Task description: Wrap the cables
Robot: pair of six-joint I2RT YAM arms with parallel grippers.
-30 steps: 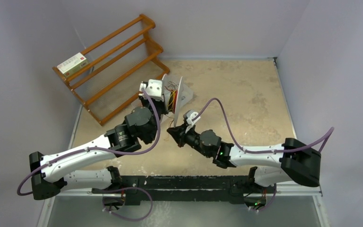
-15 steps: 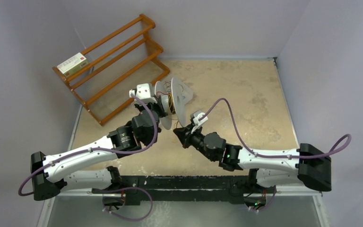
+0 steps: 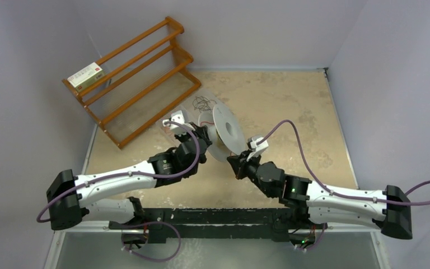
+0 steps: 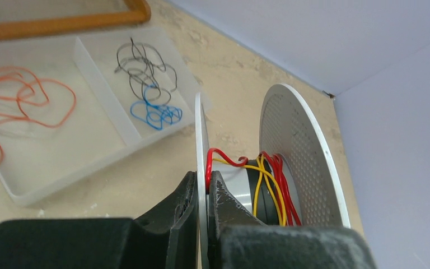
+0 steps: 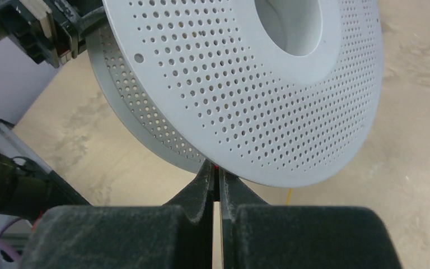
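A white perforated spool (image 3: 227,132) is held tilted over the table's middle. Red cable (image 4: 279,180) and yellow cable (image 4: 256,188) are wound on its grey core. My left gripper (image 3: 204,141) is shut on the spool's near flange (image 4: 201,134), one finger each side, seen in the left wrist view (image 4: 203,182). My right gripper (image 3: 237,164) sits just under the spool's lower rim (image 5: 291,168). It is shut (image 5: 216,169), with a bit of red cable showing between the fingertips. Loose black cable (image 4: 143,67), blue cable (image 4: 157,115) and orange cable (image 4: 28,101) lie in a tray.
The clear two-compartment tray (image 3: 186,112) sits on the table behind the spool, next to a wooden rack (image 3: 137,78) at the back left. A small box (image 3: 85,75) rests on the rack. Walls close in on both sides.
Both arms have swung right. The spool moved right and toward the front with them and turned its flat face more toward the camera, uncovering the tray behind it.
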